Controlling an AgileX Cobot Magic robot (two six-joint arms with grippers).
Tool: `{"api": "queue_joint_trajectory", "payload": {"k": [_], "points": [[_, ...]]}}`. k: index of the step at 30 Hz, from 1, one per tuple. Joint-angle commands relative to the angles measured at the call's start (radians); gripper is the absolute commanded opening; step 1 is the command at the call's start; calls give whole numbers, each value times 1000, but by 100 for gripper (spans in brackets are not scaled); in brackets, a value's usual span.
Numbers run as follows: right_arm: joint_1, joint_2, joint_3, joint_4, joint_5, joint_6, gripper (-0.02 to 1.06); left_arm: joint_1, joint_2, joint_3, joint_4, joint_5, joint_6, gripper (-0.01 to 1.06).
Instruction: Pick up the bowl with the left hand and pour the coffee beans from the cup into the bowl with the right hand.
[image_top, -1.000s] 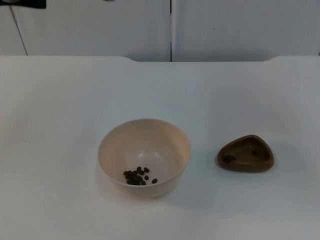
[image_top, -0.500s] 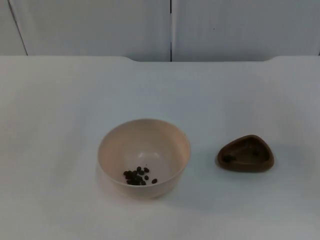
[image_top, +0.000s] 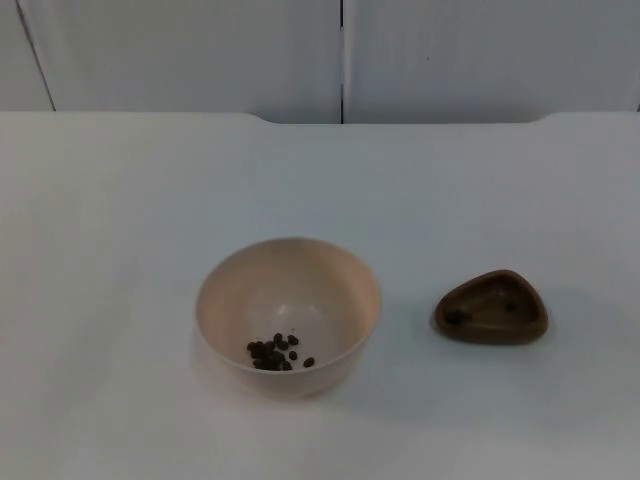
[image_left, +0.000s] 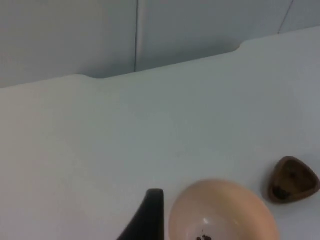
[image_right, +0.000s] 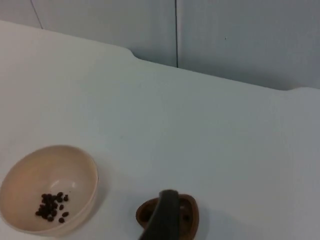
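Two vessels stand on the white table top (image_top: 120, 200), and we list them with the arms that serve them.

Item one: a round, cream-coloured plastic bowl (image_top: 288, 312), upright, with a small heap of dark coffee beans (image_top: 274, 352) lying inside it. It sits just ahead of the left gripper (image_left: 148, 220) and a little to its side, not touching it. We see one black fingertip of this gripper only, so we cannot tell how its jaws stand.

Item two: a small, brown, rounded-triangular wooden cup (image_top: 491, 306), upright, well apart from the bowl. It lies directly beneath the right gripper (image_right: 164, 216), whose single visible fingertip crosses its rim in the wrist view; the two do not touch, though how the fingers are set, we cannot tell. Its hollow looks dark, with perhaps a bean or two inside, though we cannot be certain.

Item three: a grey partition wall (image_top: 200, 50) beyond both grippers.

We judge the pour done, since the beans lie in the bowl and both vessels rest on the table. Little seems left but to keep both arms off them.
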Motion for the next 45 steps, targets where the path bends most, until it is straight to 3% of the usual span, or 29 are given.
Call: {"api": "queue_joint_trajectory", "payload": {"k": [1,17,24,34,39,45], "points": [[0,-65,30,0,7,-4,75,1,-51,11,-2,24,7,90],[0,-398,160,22,205,-8,75,1,-296,11,30,200,52,90],[0,-526,210,85,287,-80,75,1,-403,16,66,299,52,90],[0,-669,222,115,424,-175,75,1,-629,205,50,314,48,90],[0,-717,222,157,438,-244,75,1,-732,215,72,341,48,90],[0,-739,224,157,438,-244,75,1,-812,215,84,384,48,90]]}}
